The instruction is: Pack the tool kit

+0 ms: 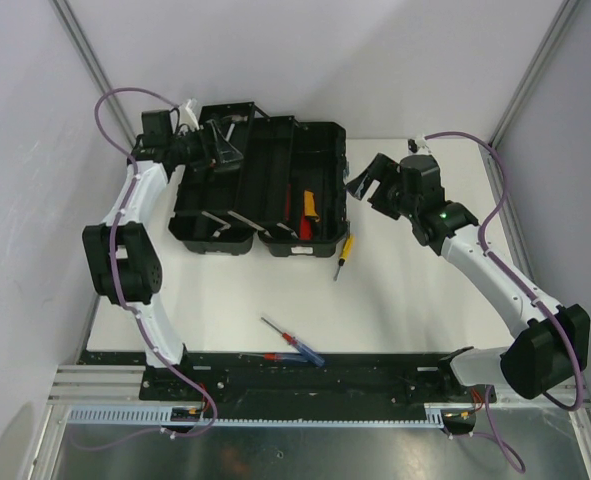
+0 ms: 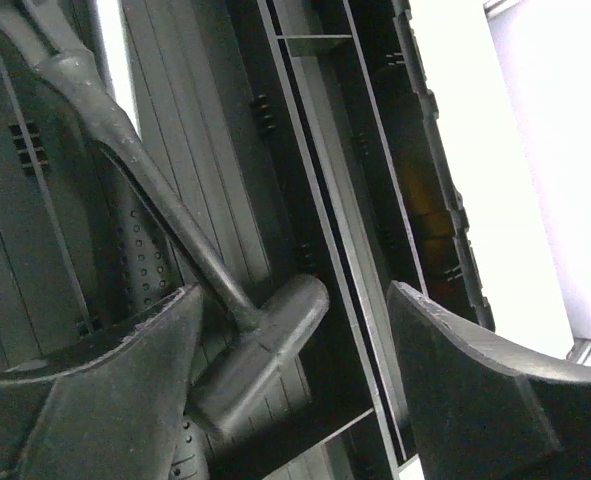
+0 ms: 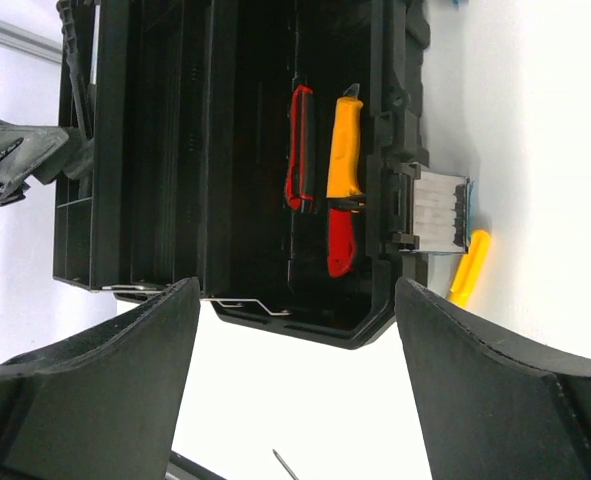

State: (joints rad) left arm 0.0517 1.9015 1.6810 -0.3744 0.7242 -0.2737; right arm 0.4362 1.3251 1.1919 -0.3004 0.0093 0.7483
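Note:
The tool kit's black toolbox (image 1: 260,190) lies open at the back of the table. My left gripper (image 1: 218,150) hangs over its left half, open; in the left wrist view a dark hammer (image 2: 260,340) rests in the box's left tray between my spread fingers (image 2: 105,400), close to the left one. The right gripper (image 1: 368,180) hovers open and empty just right of the box (image 3: 275,60). A yellow-handled screwdriver (image 1: 344,249) lies by the box's front right corner (image 3: 467,268). A blue-handled screwdriver (image 1: 300,346) and a red-handled one (image 1: 267,356) lie near the front edge.
Inside the box's right half lie a red-handled tool (image 3: 300,150) and a yellow and red knife (image 3: 343,180). A grey latch with a blue edge (image 3: 440,208) sticks out from the box's right wall. Grey walls close in on both sides.

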